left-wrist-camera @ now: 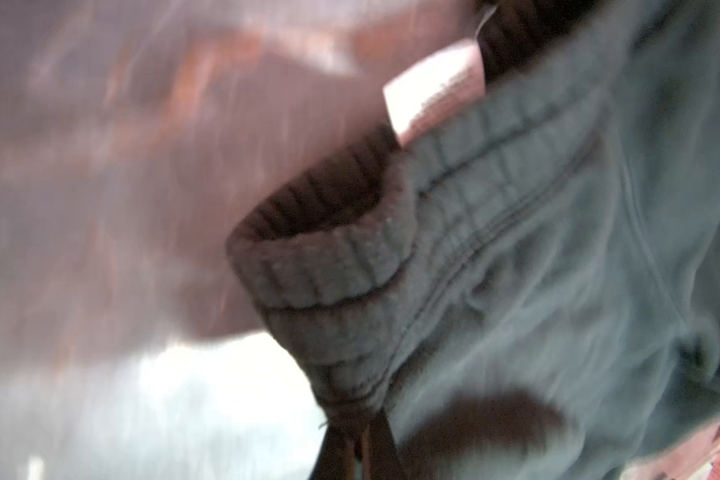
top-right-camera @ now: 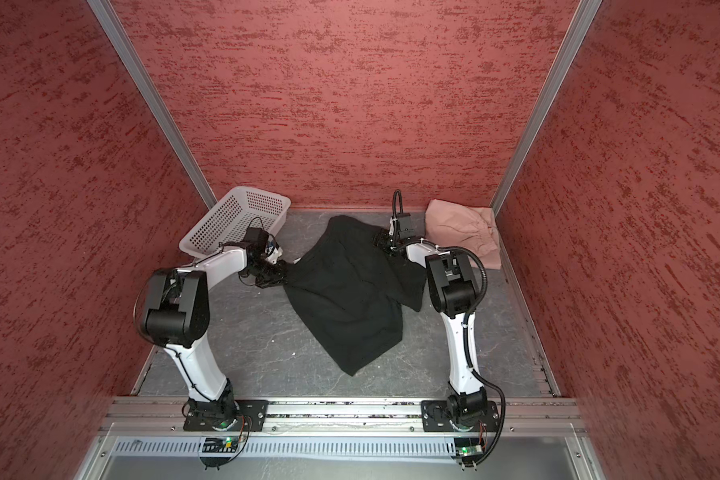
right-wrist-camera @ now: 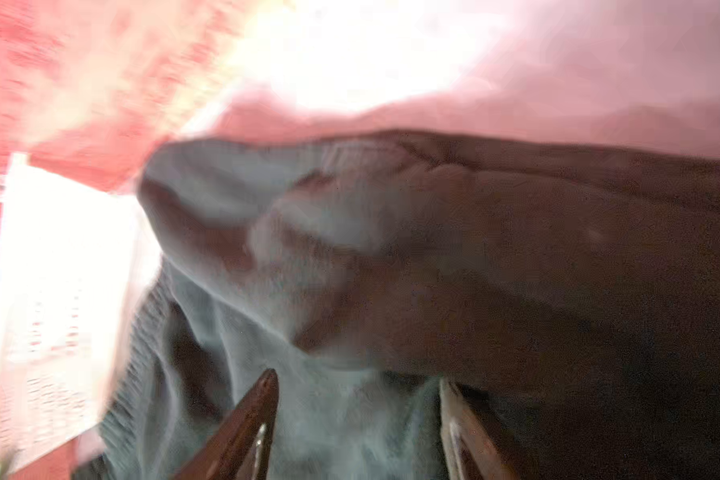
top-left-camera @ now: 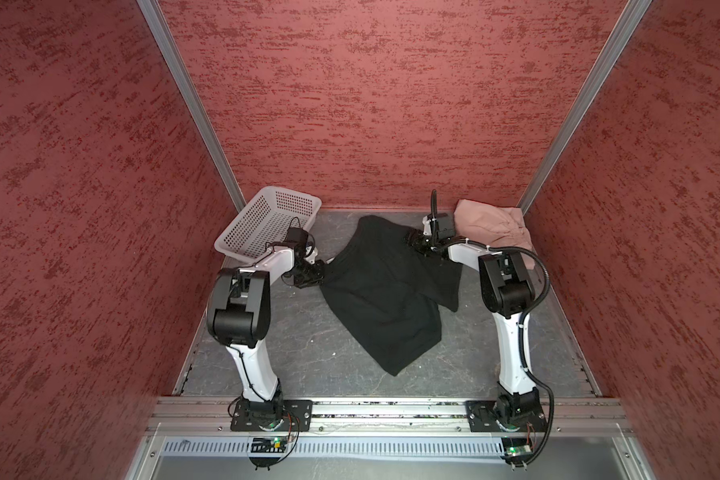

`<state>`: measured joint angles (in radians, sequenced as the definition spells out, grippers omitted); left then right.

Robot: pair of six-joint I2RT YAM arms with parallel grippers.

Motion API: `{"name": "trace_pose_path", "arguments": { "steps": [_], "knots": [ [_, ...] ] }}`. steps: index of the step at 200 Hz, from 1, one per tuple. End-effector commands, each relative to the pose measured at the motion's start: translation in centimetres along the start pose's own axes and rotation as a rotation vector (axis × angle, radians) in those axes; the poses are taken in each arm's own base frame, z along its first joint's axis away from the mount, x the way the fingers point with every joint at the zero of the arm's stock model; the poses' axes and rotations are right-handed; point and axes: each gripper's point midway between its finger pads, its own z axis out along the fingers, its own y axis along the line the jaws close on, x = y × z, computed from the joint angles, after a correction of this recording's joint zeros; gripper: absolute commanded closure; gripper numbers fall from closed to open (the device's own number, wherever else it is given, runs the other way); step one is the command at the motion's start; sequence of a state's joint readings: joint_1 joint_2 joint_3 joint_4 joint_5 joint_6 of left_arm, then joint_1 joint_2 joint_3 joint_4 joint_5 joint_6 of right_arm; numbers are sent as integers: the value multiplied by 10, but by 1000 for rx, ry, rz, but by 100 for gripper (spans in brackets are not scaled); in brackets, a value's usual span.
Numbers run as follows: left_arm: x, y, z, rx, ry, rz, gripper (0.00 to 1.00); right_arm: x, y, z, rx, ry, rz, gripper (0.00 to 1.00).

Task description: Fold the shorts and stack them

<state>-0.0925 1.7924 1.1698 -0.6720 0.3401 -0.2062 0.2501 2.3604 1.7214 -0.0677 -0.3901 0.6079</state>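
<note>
At table centre, left gripper is pinching black shorts; right gripper is moving open-jawed opposite. Folding is seemingly starting; right is needing closure next.

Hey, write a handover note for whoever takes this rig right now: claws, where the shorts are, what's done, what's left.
Left claw: shut on the black shorts, pinching the waistband at their left edge.
Right claw: fingers apart at the far right edge of the black shorts, cloth between them; grip unclear.
Pink shorts: far right corner, apparently folded.
Done: pink pair, it seems.
To do: fold the black shorts, stack the pairs.
</note>
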Motion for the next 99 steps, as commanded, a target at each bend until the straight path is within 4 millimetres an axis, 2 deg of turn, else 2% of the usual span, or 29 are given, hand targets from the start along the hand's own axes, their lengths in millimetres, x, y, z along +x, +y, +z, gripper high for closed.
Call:
{"name": "trace_pose_path", "arguments": {
  "steps": [1,17,22,27,29,43,47,66,90,99],
  "knots": [
    [32,4,-10,-20,-6,-78,100,30,41,21,-106,141,-114,36],
    [56,9,-17,-31,-2,-111,100,26,66,5,-107,151,-179,35],
    [61,10,-22,-36,-10,-117,91,23,71,-4,-101,143,-183,35],
    [64,12,-27,-48,-20,-121,72,19,73,-15,-90,129,-189,35],
    [64,12,-28,-50,-23,-123,67,18,74,-19,-83,121,-196,35],
    [63,13,-44,-64,-60,-121,58,11,72,-54,-24,68,-227,34],
    [62,13,-49,-67,-70,-118,53,10,69,-64,-7,56,-230,34],
    [52,8,-67,-85,-103,-97,42,15,49,-113,69,10,-193,34],
    [37,-1,-75,-79,-136,-61,30,34,4,-172,162,-45,-87,35],
    [31,-4,-73,-68,-140,-41,29,50,-17,-189,208,-41,-46,36]
  ]
}}
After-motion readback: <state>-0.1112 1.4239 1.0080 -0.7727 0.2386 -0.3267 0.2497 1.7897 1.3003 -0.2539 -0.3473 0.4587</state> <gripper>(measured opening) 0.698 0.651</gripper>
